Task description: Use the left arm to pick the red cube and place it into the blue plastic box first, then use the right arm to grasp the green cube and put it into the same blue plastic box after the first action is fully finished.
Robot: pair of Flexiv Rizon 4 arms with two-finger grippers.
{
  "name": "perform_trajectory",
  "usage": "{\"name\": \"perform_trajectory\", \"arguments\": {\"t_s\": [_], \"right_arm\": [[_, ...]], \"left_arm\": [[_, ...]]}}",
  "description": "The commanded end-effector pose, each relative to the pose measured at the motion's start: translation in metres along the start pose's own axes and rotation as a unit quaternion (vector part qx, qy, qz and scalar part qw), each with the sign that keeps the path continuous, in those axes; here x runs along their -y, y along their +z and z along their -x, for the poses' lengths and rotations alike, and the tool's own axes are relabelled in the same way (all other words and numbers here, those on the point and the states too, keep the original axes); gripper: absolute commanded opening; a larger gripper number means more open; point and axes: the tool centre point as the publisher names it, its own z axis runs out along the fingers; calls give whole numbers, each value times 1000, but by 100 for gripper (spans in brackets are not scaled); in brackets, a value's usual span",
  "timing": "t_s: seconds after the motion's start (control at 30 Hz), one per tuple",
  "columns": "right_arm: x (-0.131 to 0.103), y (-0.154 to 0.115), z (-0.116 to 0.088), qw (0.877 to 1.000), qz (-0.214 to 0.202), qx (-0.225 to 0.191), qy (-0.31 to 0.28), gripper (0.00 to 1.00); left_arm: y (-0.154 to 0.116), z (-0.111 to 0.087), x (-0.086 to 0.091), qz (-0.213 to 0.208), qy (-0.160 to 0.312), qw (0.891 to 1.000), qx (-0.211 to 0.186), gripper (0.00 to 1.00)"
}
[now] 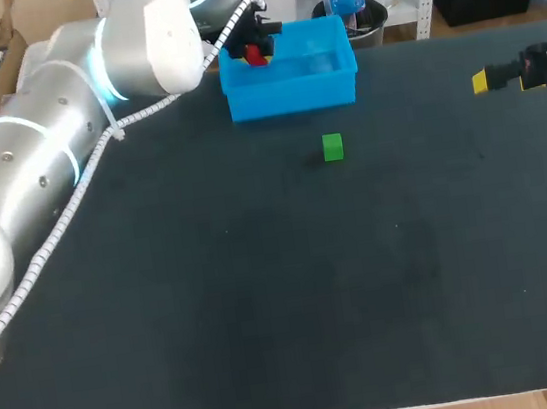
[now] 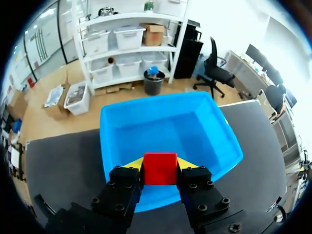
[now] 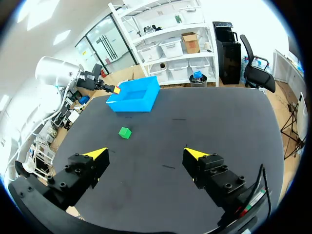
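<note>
My left gripper (image 2: 160, 165) is shut on the red cube (image 2: 160, 169) and holds it over the left end of the blue plastic box (image 2: 195, 131). From the head camera the red cube (image 1: 255, 55) shows at the left end of the blue box (image 1: 291, 92), which stands at the table's far middle. The green cube (image 1: 333, 147) rests on the dark table a little in front of the box. My right gripper (image 1: 484, 82) hovers open at the far right; in its own wrist view the gripper (image 3: 146, 155) has nothing between its fingers, and the green cube (image 3: 125, 132) lies well ahead.
My left arm (image 1: 62, 131) stretches across the table's left rear corner with a white cable along it. The dark table top (image 1: 287, 304) spreads wide in front of the green cube.
</note>
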Motion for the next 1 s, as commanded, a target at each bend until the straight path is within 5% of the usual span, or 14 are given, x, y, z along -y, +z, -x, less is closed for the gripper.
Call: {"name": "perform_trajectory", "arguments": {"t_s": [0.03,0.13,0.23,0.3,0.43,0.8,1.0], "right_arm": [[0,1,0,1000,-1,0,0,100],[0,1,0,1000,-1,0,0,100],[0,1,0,1000,-1,0,0,100],[0,1,0,1000,-1,0,0,100],[0,1,0,1000,-1,0,0,100],[0,1,0,1000,-1,0,0,100],[0,1,0,1000,-1,0,0,100]], "left_arm": [[8,11,-1,-2,1,1000,-17,0],[8,10,1,-2,3,1000,-22,0],[9,10,2,-1,4,1000,-26,42],[9,10,3,0,5,1000,-27,82],[8,11,5,1,5,1000,-28,100],[-24,20,14,-5,21,1000,-7,100],[-59,7,17,-25,33,999,16,100]]}}
